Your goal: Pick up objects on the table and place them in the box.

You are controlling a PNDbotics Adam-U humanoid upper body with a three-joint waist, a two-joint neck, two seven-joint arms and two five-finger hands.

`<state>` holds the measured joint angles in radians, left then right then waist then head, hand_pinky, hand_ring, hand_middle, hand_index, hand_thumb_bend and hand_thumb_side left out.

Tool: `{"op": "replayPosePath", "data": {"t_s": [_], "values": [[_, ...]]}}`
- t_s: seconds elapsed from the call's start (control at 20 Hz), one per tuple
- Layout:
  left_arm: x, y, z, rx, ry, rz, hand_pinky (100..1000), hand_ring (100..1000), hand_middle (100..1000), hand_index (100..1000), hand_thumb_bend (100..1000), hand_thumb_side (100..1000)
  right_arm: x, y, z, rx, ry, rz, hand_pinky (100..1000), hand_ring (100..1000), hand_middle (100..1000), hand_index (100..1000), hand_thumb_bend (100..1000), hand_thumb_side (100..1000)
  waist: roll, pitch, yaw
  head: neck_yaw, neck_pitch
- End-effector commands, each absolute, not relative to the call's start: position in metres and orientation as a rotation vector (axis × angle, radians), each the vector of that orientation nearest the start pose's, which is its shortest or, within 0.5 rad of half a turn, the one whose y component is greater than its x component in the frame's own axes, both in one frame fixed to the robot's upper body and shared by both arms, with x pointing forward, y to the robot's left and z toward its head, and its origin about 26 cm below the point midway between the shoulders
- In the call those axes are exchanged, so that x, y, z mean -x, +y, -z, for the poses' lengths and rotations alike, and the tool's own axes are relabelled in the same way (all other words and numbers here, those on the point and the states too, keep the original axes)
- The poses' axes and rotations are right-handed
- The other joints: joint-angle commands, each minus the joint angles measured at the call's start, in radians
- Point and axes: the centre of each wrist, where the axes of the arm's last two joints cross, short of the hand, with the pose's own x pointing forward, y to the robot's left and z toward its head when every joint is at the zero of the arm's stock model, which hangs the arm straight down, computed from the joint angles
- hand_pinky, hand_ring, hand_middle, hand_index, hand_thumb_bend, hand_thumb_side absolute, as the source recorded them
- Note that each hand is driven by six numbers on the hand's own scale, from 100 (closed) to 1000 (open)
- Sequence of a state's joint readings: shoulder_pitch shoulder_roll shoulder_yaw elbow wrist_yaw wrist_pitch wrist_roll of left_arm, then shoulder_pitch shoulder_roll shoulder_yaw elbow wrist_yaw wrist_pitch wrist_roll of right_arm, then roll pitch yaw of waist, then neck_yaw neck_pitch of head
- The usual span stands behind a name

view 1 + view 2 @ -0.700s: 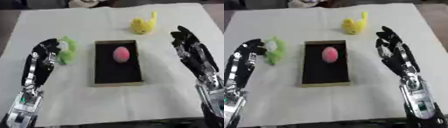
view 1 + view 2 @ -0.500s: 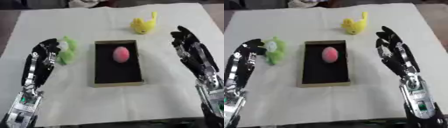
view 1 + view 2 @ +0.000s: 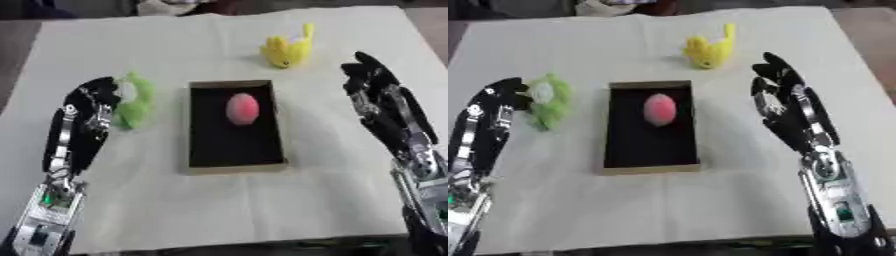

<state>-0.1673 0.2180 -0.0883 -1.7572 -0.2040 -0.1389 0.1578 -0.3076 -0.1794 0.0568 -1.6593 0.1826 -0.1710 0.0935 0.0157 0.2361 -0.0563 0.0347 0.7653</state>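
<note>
Box (image 3: 234, 165) serves as our landmark in the left eye view: a pink object (image 3: 242, 108) lies inside, and our left hand (image 3: 86, 120), fingers relaxed and empty, hangs just left of the green toy (image 3: 136, 100), which we should close around from that side. In the right eye view our right hand (image 3: 785, 112) hovers open and empty right of the box, the yellow toy (image 3: 708, 49) sits beyond the box's far right corner, and bare cloth on both sides leaves room to swing inward.
</note>
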Motion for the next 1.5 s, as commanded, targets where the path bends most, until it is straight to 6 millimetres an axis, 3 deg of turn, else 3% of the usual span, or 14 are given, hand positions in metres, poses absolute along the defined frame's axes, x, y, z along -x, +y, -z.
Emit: {"op": "replayPosePath", "data": {"t_s": [0.05, 0.2, 0.4, 0.7, 1.0, 1.2, 1.5], "values": [[-0.310, 0.251, -0.102, -0.356, -2.103, 0.327, 688, 665, 681, 796, 176, 755, -0.341, -0.232, -0.116, 0.129, -2.121, -0.531, 834, 915, 818, 962, 100, 643, -0.015, -0.017, -0.002, 0.003, 0.005], [-0.311, 0.262, -0.113, -0.416, -2.108, 0.374, 701, 681, 691, 802, 189, 735, -0.342, -0.233, -0.116, 0.132, -2.119, -0.531, 834, 915, 818, 962, 100, 642, -0.013, -0.018, -0.004, 0.000, 0.005], [-0.315, 0.288, -0.142, -0.592, -2.072, 0.552, 750, 736, 735, 827, 211, 688, -0.342, -0.234, -0.115, 0.137, -2.115, -0.535, 834, 915, 818, 963, 100, 638, -0.009, -0.020, -0.006, -0.003, 0.005], [-0.325, 0.313, -0.204, -0.872, -1.868, 1.079, 802, 808, 818, 892, 394, 570, -0.341, -0.235, -0.113, 0.142, -2.106, -0.539, 835, 915, 818, 963, 100, 638, -0.003, -0.024, -0.014, -0.005, 0.005], [-0.340, 0.324, -0.254, -0.981, -1.522, 1.648, 820, 823, 835, 920, 559, 452, -0.341, -0.236, -0.111, 0.142, -2.096, -0.550, 835, 915, 817, 962, 100, 639, 0.006, -0.029, -0.023, -0.003, 0.005], [-0.356, 0.328, -0.270, -1.050, -1.292, 1.891, 830, 831, 838, 922, 632, 339, -0.340, -0.237, -0.109, 0.142, -2.088, -0.557, 835, 915, 817, 962, 100, 640, 0.013, -0.034, -0.028, -0.003, 0.005], [-0.382, 0.329, -0.269, -1.077, -1.184, 1.989, 828, 831, 831, 914, 643, 256, -0.340, -0.238, -0.107, 0.142, -2.080, -0.560, 835, 915, 817, 962, 100, 640, 0.018, -0.039, -0.033, -0.008, 0.005]]}}
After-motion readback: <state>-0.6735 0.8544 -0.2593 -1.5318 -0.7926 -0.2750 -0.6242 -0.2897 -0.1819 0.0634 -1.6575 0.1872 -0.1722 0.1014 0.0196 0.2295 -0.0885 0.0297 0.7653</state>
